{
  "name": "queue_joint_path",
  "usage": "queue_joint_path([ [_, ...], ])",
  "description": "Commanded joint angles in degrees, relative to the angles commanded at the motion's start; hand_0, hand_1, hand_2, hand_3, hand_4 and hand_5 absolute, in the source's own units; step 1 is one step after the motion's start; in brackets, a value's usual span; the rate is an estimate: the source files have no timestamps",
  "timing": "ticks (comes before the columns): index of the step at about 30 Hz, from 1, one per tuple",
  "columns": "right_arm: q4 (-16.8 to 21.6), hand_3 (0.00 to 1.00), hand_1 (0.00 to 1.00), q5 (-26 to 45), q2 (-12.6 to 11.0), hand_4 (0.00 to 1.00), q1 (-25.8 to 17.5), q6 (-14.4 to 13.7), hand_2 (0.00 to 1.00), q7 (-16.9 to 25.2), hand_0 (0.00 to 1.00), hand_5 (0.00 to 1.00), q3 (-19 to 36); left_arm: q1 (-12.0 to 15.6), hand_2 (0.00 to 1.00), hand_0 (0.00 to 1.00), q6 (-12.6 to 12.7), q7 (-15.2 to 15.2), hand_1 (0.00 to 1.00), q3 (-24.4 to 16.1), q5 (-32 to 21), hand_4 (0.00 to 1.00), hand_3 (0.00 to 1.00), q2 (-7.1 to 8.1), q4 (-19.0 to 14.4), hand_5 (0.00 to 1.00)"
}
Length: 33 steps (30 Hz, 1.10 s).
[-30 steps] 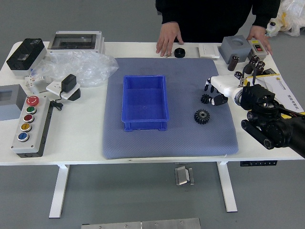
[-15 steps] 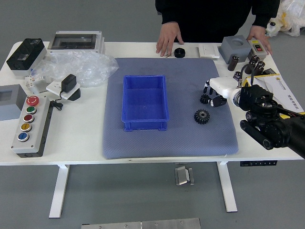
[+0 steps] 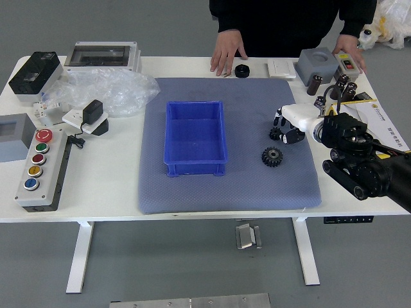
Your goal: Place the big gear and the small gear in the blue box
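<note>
My right hand (image 3: 280, 127) reaches in from the right, its fingertips at the small black gear (image 3: 275, 133) on the mat's right part. The thumb and a finger stand on either side of that gear; whether they grip it cannot be told. Nearer the table's front edge, the big black gear (image 3: 272, 156) lies flat on the mat, apart from the hand. The blue box (image 3: 194, 168) stands left of both gears, and no gear shows inside it. No left arm is in view.
A grey-blue mat (image 3: 244, 192) lies under box and gears. At the far side a person rests both hands on the table, one beside a black round part (image 3: 242, 71). Plastic wrap (image 3: 115, 90) and a button panel (image 3: 43, 168) are at left; grey boxes (image 3: 316, 64) stand back right.
My right hand has moved slightly left onto the small gear, and its fingertips are about as far apart as before. The person's hands have stayed where they were.
</note>
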Motion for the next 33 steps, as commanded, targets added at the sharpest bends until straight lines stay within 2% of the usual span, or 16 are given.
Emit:
queue_joint_path([
  [18, 2.3, 0.673, 0.532, 0.7, -1.5, 0.731, 0.7, 1.8, 0.649, -0.7, 0.603, 0.223, -0.2, 0.4, 0.812, 0.859, 0.0, 0.0, 0.83, -0.5, 0.1, 0.7, 0.833, 0.09, 0.0, 0.297],
  [33, 1.9, 0.671, 0.526, 0.7, -0.8, 0.743, 0.3, 0.5, 0.65, -0.7, 0.597, 0.241, 0.3, 0.1, 0.812, 0.859, 0.0, 0.0, 0.83, 0.1, -0.2, 0.699, 0.833, 0.04, 0.0, 0.297],
])
